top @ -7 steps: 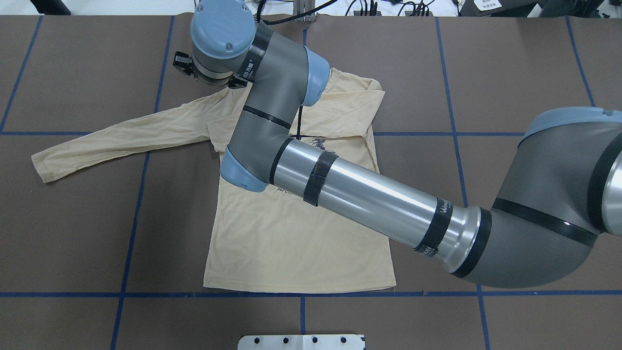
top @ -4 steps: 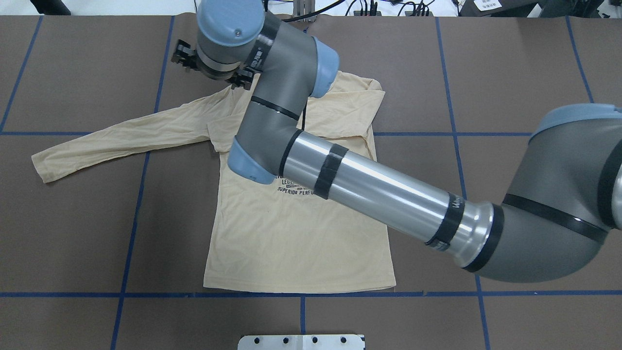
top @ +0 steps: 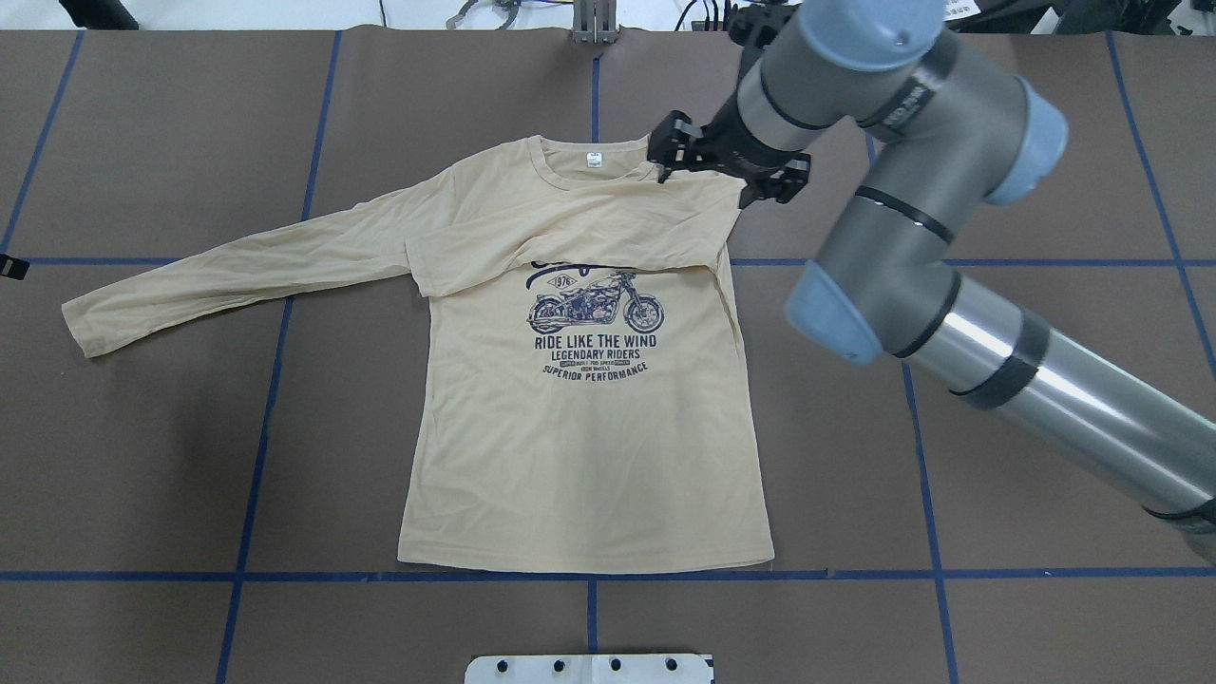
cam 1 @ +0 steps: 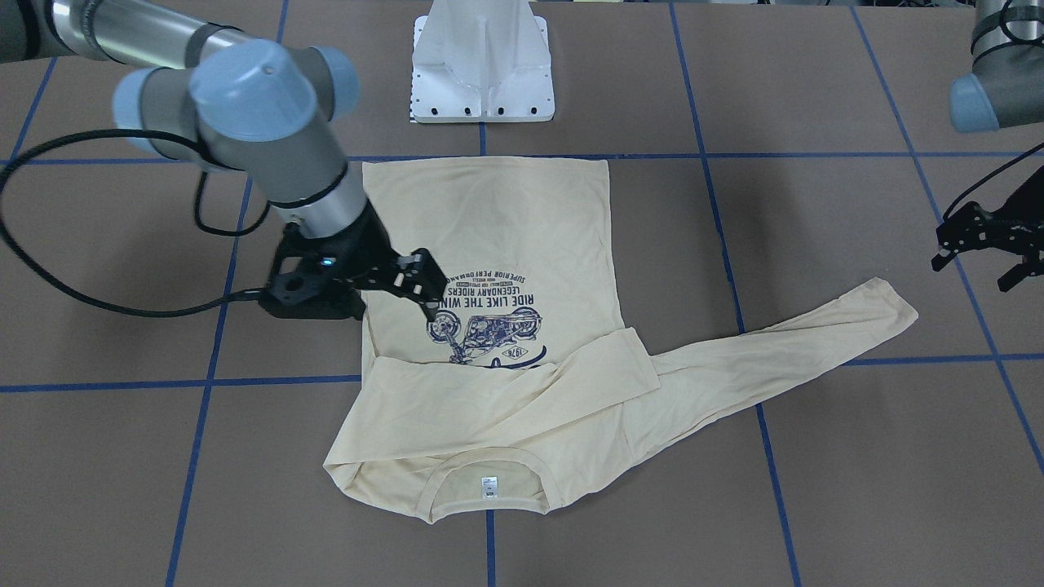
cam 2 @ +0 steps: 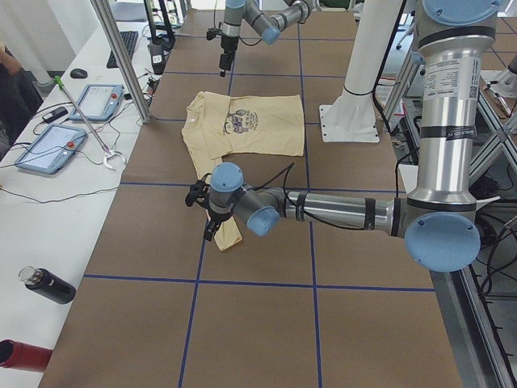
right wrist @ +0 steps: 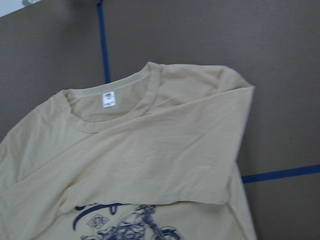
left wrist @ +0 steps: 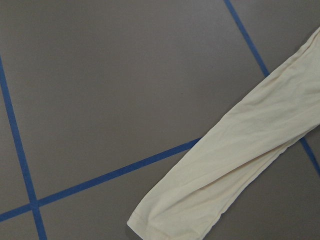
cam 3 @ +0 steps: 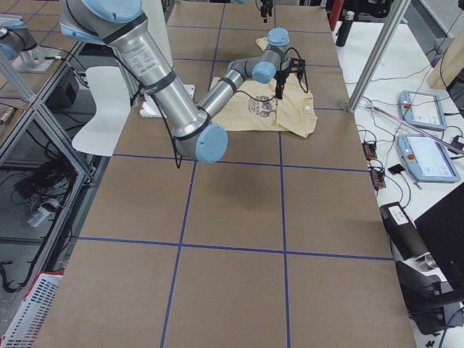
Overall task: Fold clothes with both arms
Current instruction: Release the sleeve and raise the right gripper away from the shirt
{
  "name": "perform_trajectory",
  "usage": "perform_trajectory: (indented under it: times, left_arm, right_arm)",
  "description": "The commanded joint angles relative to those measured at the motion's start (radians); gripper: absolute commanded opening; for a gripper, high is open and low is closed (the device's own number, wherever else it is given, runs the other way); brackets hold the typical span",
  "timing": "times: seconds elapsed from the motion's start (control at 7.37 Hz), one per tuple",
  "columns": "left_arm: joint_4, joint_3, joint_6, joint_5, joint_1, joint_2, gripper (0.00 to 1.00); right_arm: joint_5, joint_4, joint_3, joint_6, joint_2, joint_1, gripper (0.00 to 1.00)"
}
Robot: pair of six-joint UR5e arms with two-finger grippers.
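The cream-yellow T-shirt (top: 579, 456) lies flat, print up, with its neck label (top: 594, 160) at the far end. One sleeve is folded across the chest (top: 570, 233). The other sleeve (top: 218, 275) stretches out to the overhead view's left. My right gripper (top: 724, 171) hovers open over the shirt's shoulder on the folded side and holds nothing; it also shows beside the print (cam 1: 424, 285). My left gripper (cam 1: 975, 262) hangs open beyond the outstretched sleeve's cuff (left wrist: 200, 200), apart from the cloth. The wrist views show only cloth and table.
The brown table is crossed by blue tape lines (top: 589, 575). The white pedestal base (cam 1: 481, 65) stands at the robot's edge, just behind the shirt's hem. A white side bench (cam 2: 48, 202) carries tablets and bottles, and metal frame posts (cam 3: 377, 65) rise at the table's far edge.
My right arm has swung from the shirt's left shoulder across to its right shoulder, uncovering the print. The shirt itself has not shifted.
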Motion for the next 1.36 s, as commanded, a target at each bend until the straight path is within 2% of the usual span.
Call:
perform_trajectory:
  times: [0.0, 0.14, 0.27, 0.41, 0.54, 1.22]
  left_arm:
    - [-0.061, 0.200, -0.005, -0.002, 0.004, -0.092, 0.78]
    - [-0.059, 0.229, -0.008, -0.003, 0.006, -0.104, 0.69]
    - [-0.056, 0.265, -0.017, -0.024, 0.004, -0.112, 0.67]
    - [-0.059, 0.268, -0.020, -0.040, 0.006, -0.112, 0.65]
    - [-0.059, 0.256, -0.026, -0.042, 0.006, -0.112, 0.56]
    - [-0.059, 0.262, -0.040, -0.057, 0.072, -0.117, 0.55]
  right_arm:
    - [0.050, -0.034, 0.183, -0.104, -0.235, 0.081, 1.00]
    - [0.045, -0.034, 0.202, -0.117, -0.275, 0.087, 1.00]
    - [0.041, -0.039, 0.200, -0.117, -0.283, 0.084, 1.00]
    - [0.041, -0.040, 0.202, -0.117, -0.286, 0.084, 1.00]
    - [0.041, -0.040, 0.202, -0.117, -0.292, 0.081, 1.00]
    - [0.039, -0.040, 0.203, -0.117, -0.302, 0.082, 1.00]
